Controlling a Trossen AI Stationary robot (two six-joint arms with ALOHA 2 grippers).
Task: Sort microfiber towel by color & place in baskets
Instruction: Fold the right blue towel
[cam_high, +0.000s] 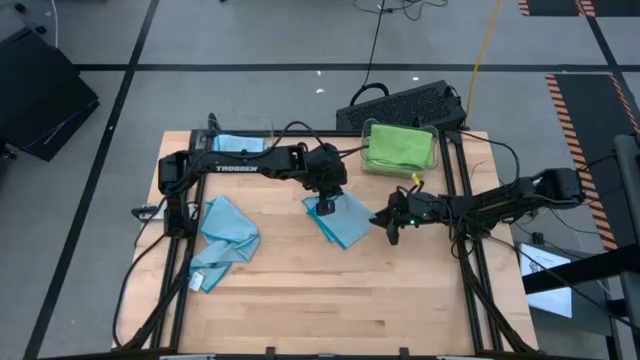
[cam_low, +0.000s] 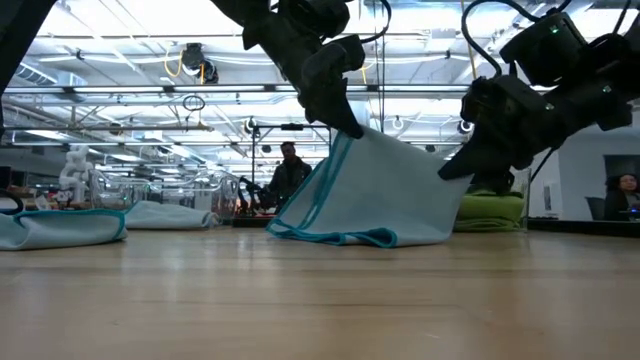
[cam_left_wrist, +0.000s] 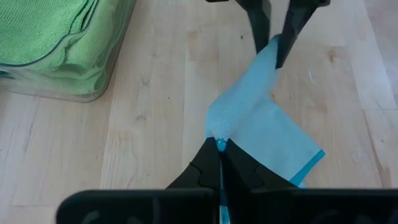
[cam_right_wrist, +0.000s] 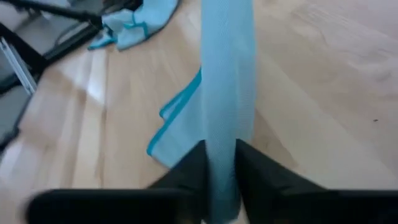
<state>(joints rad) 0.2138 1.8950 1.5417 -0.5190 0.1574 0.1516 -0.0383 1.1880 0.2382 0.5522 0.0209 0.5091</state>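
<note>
Both end effectors pinch one blue towel (cam_high: 343, 219) at desk (cam_high: 300, 290) centre. The left end effector (cam_high: 326, 207) is clamped on its 10 o'clock corner, hiding that corner. The right end effector (cam_high: 391, 226) grips its 3 o'clock edge. A second blue towel (cam_high: 224, 238) lies at 9 o'clock. The green-filled basket (cam_high: 400, 148) sits at 1 o'clock; the other basket (cam_high: 240, 143), at 11, is partly behind the arm. The front desk is free.
</note>
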